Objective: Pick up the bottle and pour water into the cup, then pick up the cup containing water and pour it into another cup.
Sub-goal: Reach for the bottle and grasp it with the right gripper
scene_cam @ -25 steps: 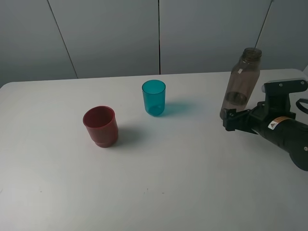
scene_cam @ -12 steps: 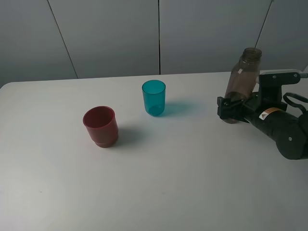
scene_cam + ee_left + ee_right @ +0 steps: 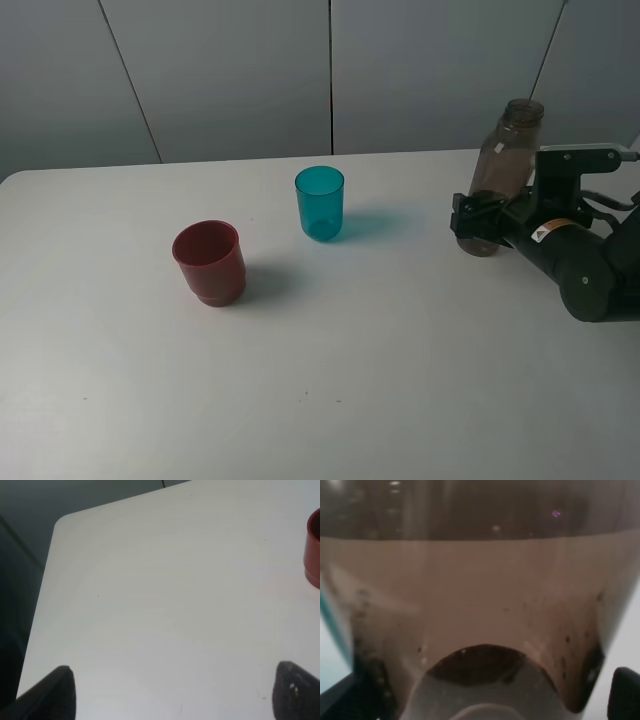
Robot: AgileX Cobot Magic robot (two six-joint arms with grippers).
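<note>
Grey wall panels close off the back of the scene, and in front of them a white worktop [image 3: 330, 390] carries all three things you are working with. At your far right stands the bottle [image 3: 507, 150], on its base, long axis upright, its open uncapped neck pointing straight up. The cup [image 3: 319, 203], teal and mouth up, sits near the middle towards the back. Another cup [image 3: 209, 263], dark red and also mouth up, sits well apart to its left and closer to the front edge.

Your right arm [image 3: 580, 275] reaches in low from the right edge. Its right jaws stand wide apart on either side of the bottle's lower body, just above the base. From the wrist the smoky plastic fills the whole view, so you probably cannot tell whether the pads touch the wall. The bottle rests on the worktop.

Your left jaws are spread apart over bare worktop, with nothing between them.
</note>
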